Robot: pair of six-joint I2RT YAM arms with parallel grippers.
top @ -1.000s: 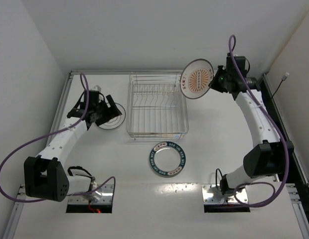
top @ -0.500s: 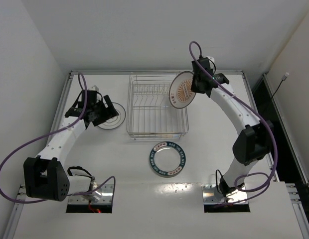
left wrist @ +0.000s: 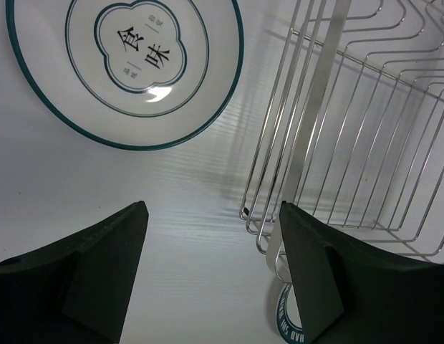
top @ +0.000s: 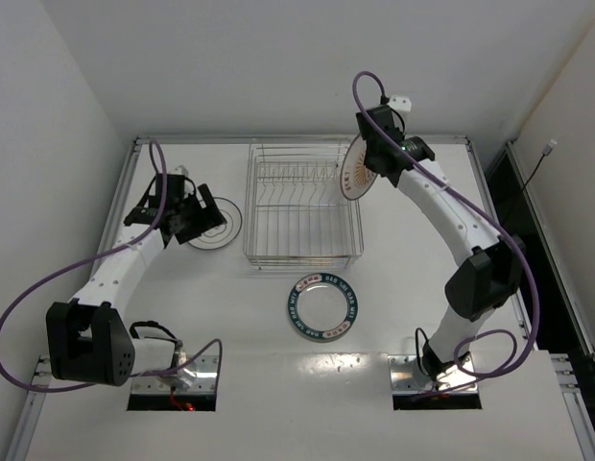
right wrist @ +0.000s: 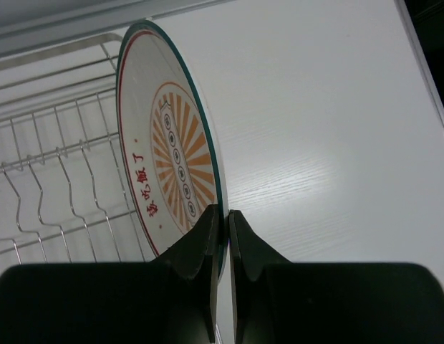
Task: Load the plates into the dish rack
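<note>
A: Managed to read anything off the plates?

B: Yep. Made out "食味" in dark teal inside a clover outline at the middle of the ringed plate (left wrist: 125,72), plus smaller characters above and below, too tiny to read. Caught four red characters down the orange sunburst plate (right wrist: 172,165), looked like "该吃饭了". Couldn't read the lettering round the teal-rimmed plate (top: 322,307) from the top view.

A: And the whereabouts?

B: Saw the sunburst plate pinched by its edge in the right gripper (right wrist: 222,215), fingers squeezed onto the rim. Held upright above the right wall of the dish rack (top: 302,257), toward the far end. Couldn't tell whether touching the wire or not. Spotted the ringed plate lying flat on the table (top: 230,336) just left of the rack, and the teal-rimmed plate flat just near of it. Found the left gripper (left wrist: 211,208) with fingers spread and nothing between them, hovering by the ringed plate beside the rack's left wall. Also noticed a purple cable (top: 365,86) looping above the right arm.
</note>
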